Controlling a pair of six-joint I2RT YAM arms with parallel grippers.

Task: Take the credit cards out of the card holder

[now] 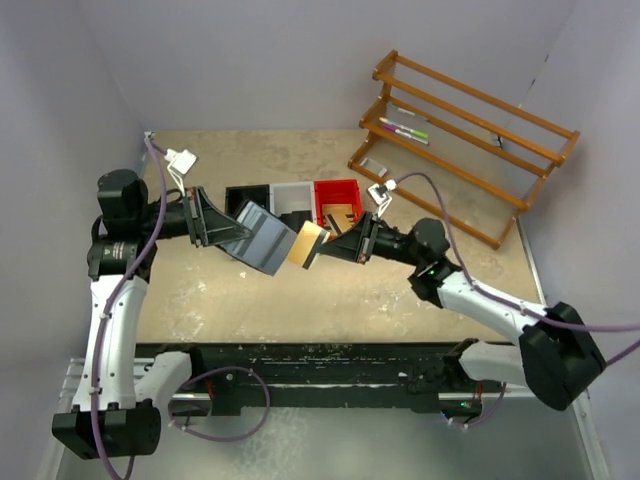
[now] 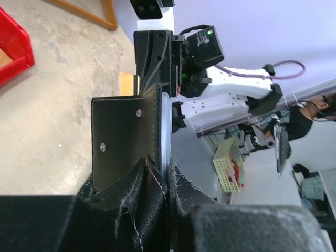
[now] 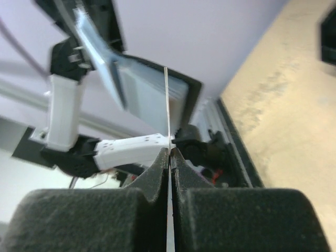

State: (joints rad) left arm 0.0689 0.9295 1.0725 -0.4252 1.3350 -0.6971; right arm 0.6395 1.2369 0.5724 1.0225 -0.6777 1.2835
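Trays [image 1: 338, 185] behind; card holder [image 1: 262, 240] left of card [image 1: 306, 245], maybe touching.

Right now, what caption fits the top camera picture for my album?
Left gripper holds the card holder; right gripper pinches a tan card right next to it.

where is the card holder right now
In the top view the card holder is held in the left gripper, left of centre, just in front of the black tray; the right gripper pinches a tan card at its right end.
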